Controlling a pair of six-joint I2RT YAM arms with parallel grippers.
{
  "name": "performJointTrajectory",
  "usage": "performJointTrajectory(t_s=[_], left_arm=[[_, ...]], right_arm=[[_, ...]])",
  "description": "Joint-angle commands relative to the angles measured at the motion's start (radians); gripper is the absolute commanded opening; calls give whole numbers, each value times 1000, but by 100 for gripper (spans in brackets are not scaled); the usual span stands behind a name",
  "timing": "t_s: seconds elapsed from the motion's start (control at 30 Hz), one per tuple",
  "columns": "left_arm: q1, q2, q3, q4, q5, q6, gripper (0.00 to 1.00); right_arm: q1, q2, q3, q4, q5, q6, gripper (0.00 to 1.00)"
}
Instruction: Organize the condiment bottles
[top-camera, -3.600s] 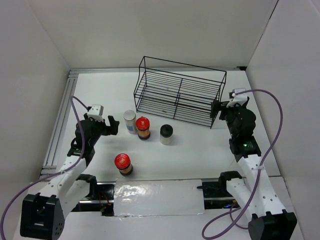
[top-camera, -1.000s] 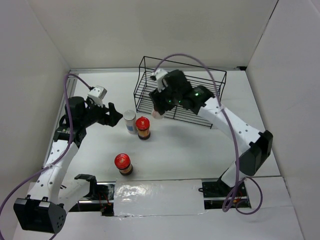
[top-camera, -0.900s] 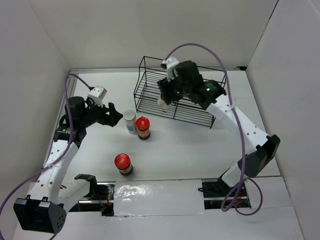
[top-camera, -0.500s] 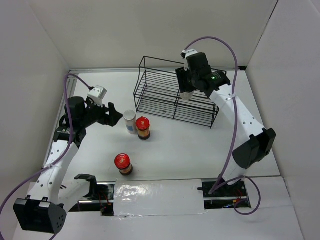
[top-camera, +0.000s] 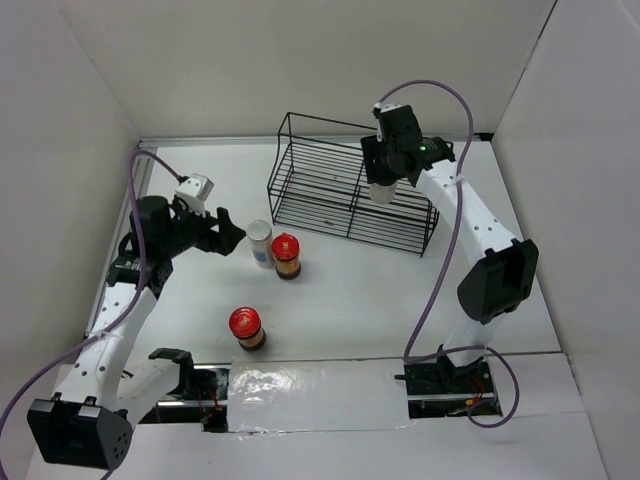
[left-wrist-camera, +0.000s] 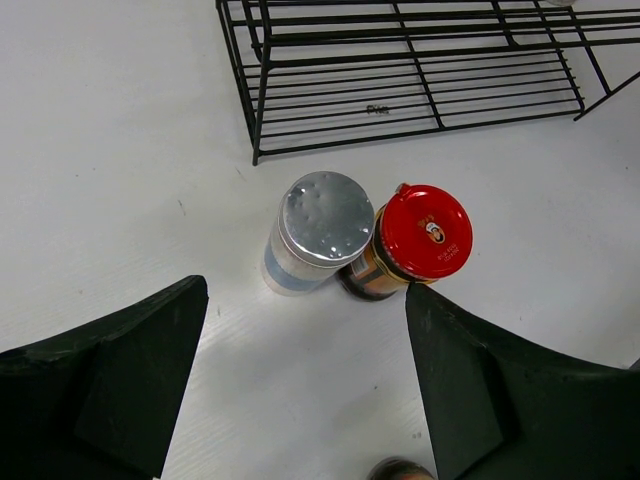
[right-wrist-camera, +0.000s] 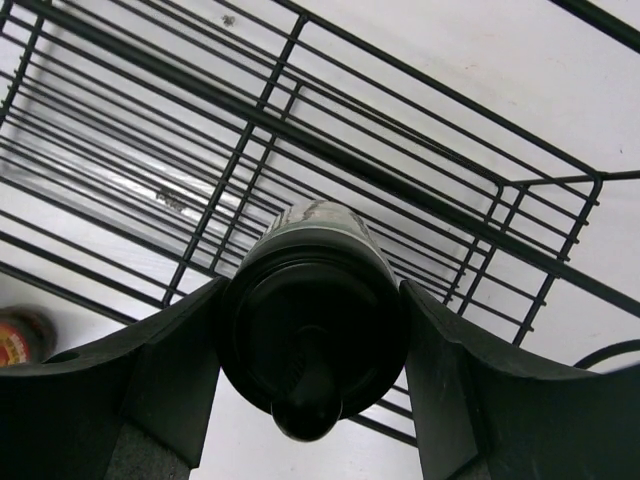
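While the right claw (top-camera: 385, 176) grips the black-capped jar (right-wrist-camera: 310, 335) over the rack's (top-camera: 320, 190) right half, the left claw (left-wrist-camera: 305, 300) gapes empty near the pale-capped jar (left-wrist-camera: 318, 235) and red-capped jar (left-wrist-camera: 422, 235), side by side on the tabletop (top-camera: 380, 290); a second red-capped jar (top-camera: 245, 326) stands nearer.

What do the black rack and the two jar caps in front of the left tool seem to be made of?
Rack: thin metal wire with a black coating, judging by the slim straight bars.
Silvery cap: dull metal or metallised plastic, with small dimples; the look leaves it open.
Red cap: probably smooth glossy plastic, with a printed mark.
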Motion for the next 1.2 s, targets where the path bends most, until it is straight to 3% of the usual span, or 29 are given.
performJointTrajectory(t_s=[0.0,0.07,0.1,0.4,0.53,0.6,0.63,0.73,0.77,0.8,1.0,1.17], left_arm=[[5,-17,-15,21,14,0,93],[5,-14,-19,16,11,-2,94],[5,-17,-22,15,11,-3,95],[6,-14,-33,12,6,21,97],[5,-22,-31,1,84,132,99],[5,-26,-21,-36,170,209,99],[6,-29,-12,-66,307,336,99],[5,-17,60,-323,532,672,99],[6,-13,82,-488,627,755,99],[3,-2,105,-567,647,915,99],[-15,32,125,-873,578,1258,99],[-75,61,136,-953,553,1331,99]], right_arm=[[-26,25,11,52,-5,11,29],[-38,22,-4,62,-36,12,47],[-41,20,-13,65,-43,14,51],[-37,20,-3,73,-71,-8,81],[-27,-1,-1,82,-67,-20,99],[-26,-7,-1,87,-70,-31,100],[-23,-18,-1,91,-70,-29,100],[-14,-39,-6,99,-60,-29,100],[-12,-44,-12,99,-54,-29,100],[-7,-52,-15,99,-36,-29,100],[17,-87,-63,101,1,-29,100],[36,-104,-90,101,19,-29,100]])
